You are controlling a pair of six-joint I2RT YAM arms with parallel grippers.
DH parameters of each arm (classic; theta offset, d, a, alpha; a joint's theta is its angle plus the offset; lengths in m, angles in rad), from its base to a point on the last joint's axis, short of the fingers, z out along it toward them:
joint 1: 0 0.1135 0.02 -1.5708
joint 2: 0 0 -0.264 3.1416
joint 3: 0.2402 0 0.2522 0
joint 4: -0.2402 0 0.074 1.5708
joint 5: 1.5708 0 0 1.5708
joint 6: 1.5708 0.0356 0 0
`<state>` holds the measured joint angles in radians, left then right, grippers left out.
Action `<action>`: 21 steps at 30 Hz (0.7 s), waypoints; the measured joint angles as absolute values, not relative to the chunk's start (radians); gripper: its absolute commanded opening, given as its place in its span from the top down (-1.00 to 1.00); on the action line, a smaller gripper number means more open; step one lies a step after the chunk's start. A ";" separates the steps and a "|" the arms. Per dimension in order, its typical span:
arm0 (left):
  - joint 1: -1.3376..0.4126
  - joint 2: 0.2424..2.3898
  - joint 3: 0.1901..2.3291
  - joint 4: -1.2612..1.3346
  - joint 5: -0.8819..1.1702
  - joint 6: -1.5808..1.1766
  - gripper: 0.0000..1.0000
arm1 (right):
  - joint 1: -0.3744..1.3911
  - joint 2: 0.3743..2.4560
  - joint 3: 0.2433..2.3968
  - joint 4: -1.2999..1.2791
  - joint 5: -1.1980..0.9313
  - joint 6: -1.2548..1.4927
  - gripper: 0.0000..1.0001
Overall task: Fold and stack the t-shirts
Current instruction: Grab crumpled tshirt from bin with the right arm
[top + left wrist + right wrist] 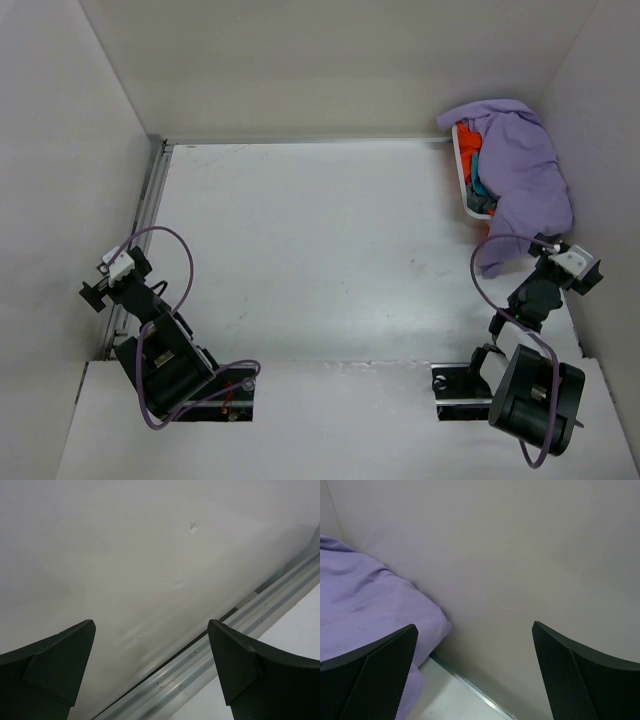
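Observation:
A lavender purple t-shirt (522,165) hangs draped over a white mesh basket (461,182) at the table's back right corner. Bits of an orange t-shirt (468,143) and a teal t-shirt (479,186) show in the basket beneath it. My right gripper (577,265) is just in front of the basket by the right wall. In the right wrist view it (474,630) is open and empty, with the lavender t-shirt (365,600) to its left. My left gripper (110,275) sits far from the shirts by the left wall, and it (151,630) is also open and empty.
White walls enclose the table (320,260) on the left, back and right. An aluminium rail (150,215) runs along the foot of the left wall, directly below the left fingers (230,670). Purple cables loop around both arm bases at the near edge.

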<state>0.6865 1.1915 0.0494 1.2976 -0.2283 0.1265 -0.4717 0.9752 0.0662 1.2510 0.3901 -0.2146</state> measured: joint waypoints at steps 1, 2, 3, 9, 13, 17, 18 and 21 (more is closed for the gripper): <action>0.686 1.192 0.049 1.298 -0.228 0.126 -1.00 | -0.472 0.975 0.066 1.251 0.386 -0.215 -1.00; 0.687 1.192 0.049 1.298 -0.228 0.126 -1.00 | -0.470 0.975 0.066 1.251 0.383 -0.218 -1.00; 0.687 1.192 0.049 1.298 -0.228 0.125 -1.00 | -0.468 0.973 0.067 1.249 0.379 -0.223 -1.00; 0.688 1.192 0.049 1.298 -0.228 0.122 -1.00 | -0.268 0.907 0.145 1.112 0.349 -0.400 -1.00; 0.693 1.193 0.049 1.297 -0.229 0.122 -1.00 | -0.121 0.873 0.216 0.999 0.286 -0.520 -1.00; 0.658 1.120 0.049 1.284 -0.269 0.143 -1.00 | -0.096 0.861 0.347 0.783 0.350 -0.494 -1.00; 0.638 1.094 0.049 1.284 -0.278 0.159 -1.00 | -0.096 0.881 0.434 0.685 0.378 -0.459 -1.00; 0.521 0.990 0.075 1.266 -0.279 0.255 -1.00 | -0.101 0.949 0.634 0.478 0.384 -0.340 -1.00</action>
